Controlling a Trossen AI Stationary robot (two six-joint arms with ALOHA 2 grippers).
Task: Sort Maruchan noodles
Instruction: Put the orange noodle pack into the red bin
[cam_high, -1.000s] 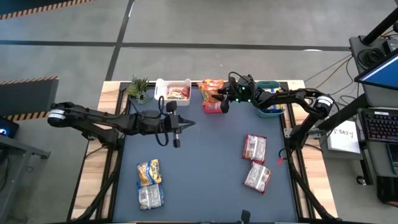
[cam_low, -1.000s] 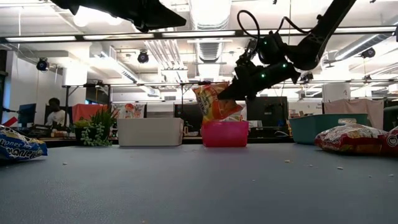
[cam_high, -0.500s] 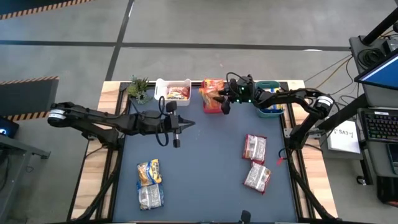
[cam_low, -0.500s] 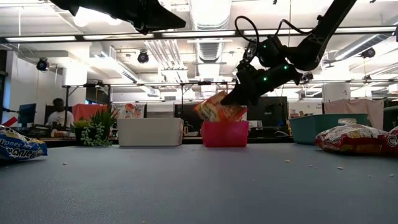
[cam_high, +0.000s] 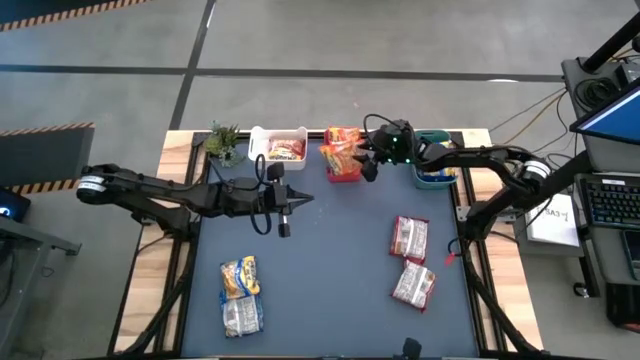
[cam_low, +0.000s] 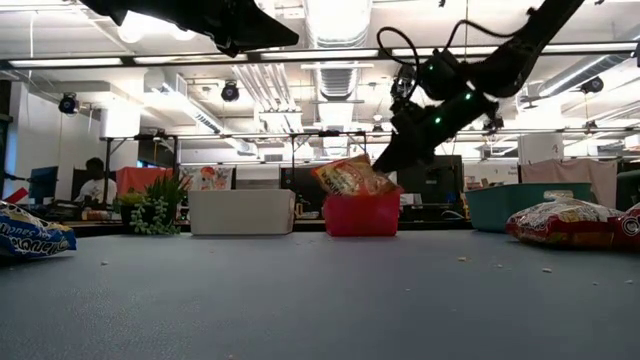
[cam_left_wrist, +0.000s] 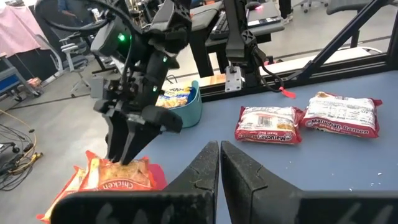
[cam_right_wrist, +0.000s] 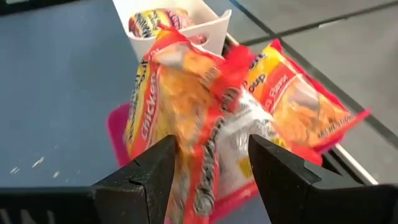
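Right gripper (cam_high: 366, 166) hangs part-open over the pink bin (cam_high: 341, 176), orange packet (cam_high: 341, 152) between its fingers, grip unclear.

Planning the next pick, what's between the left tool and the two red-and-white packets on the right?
In the high view, only bare blue table lies between the left tool and the red-and-white packets.

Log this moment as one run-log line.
right claw: open, above pink bin | orange chicken noodle packet: released into bin | left claw: shut, mid-table, waiting
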